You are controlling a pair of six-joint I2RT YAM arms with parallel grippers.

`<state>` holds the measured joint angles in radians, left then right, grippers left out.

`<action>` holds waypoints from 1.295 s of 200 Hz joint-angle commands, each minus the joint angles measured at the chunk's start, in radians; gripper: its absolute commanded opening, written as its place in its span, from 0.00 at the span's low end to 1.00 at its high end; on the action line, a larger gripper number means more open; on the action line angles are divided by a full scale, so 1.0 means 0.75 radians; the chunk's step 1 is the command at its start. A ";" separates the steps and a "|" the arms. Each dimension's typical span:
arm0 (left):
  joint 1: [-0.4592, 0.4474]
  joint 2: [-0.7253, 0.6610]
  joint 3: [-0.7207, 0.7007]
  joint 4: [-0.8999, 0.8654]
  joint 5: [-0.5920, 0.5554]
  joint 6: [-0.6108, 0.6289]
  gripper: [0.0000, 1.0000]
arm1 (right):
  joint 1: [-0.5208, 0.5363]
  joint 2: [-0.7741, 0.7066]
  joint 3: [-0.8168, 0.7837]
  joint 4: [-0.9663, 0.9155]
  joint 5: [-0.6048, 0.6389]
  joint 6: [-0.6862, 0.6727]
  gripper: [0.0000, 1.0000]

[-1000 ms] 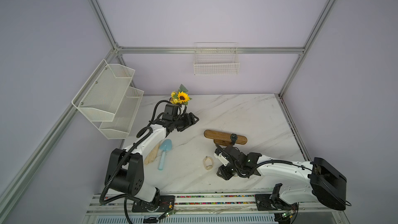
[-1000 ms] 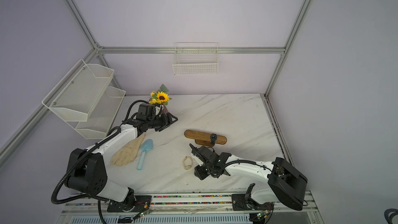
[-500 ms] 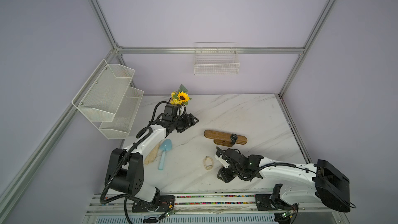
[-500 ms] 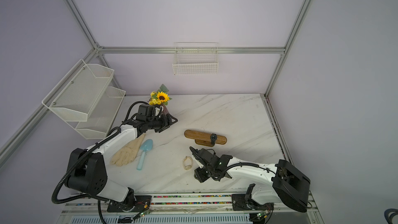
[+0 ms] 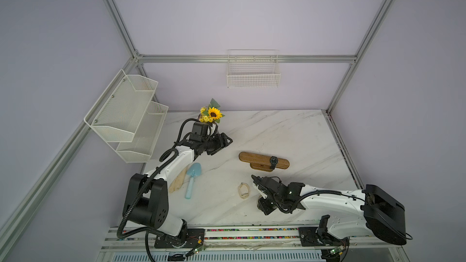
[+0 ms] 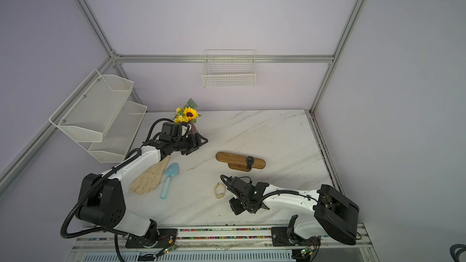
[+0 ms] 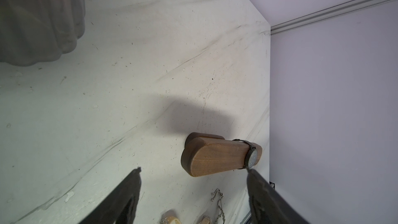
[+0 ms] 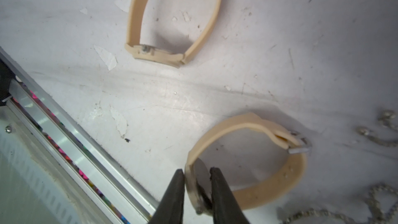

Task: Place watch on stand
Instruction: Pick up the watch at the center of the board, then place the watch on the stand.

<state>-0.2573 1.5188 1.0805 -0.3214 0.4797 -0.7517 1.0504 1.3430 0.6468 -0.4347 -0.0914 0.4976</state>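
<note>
Change: the right claw (image 8: 197, 170) has just narrowed from a wider gap and now pinches the round metal case of a beige rubber-strap watch (image 8: 298, 169), one finger on each face. The watch appears to rest on the tabletop. In both top views the right arm has sunk a little toward the aluminium front rail (image 5: 239, 232) and hides that watch. Nothing else has moved. A second beige watch (image 8: 157, 57) lies loose just ahead of the claw. The left claw (image 7: 193, 169) hangs spread and empty by the flowers, facing the stand. So the grasp looks made and the lift not yet begun. The held watch is well apart from the dark brown wooden bar stand (image 5: 257, 158) mid-tabletop, which has a black watch (image 5: 273, 161) round the bar near one end and the other end free. The strap is buckled into a loop, so it probably has to slide over that free rounded end, and the thin pinch could let it swivel. Surface: white marble-look tabletop (image 5: 290, 134), scuffed and flaked, with a silver bead chain (image 8: 364, 130) near the held watch, a pale knitted glove (image 6: 148, 180), a light blue plastic scoop (image 5: 194, 170) and a sunflower bunch (image 5: 213, 114) in a greyish ribbed vase (image 7: 38, 18). Room: lilac walls, aluminium frame posts, a white wire basket (image 5: 253, 76) on the back wall, a white mesh two-tier shelf (image 5: 126, 112) on the side wall.
</note>
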 commanded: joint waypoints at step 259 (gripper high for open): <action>0.005 0.130 0.056 0.104 0.164 -0.057 0.76 | -1.576 -0.551 -0.376 0.838 -1.172 0.466 0.02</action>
<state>-0.2573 1.6012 1.0809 -0.2821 0.5659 -0.7757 -0.0639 0.9478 0.3927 0.1066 -0.8780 0.8070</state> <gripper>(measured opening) 0.761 0.112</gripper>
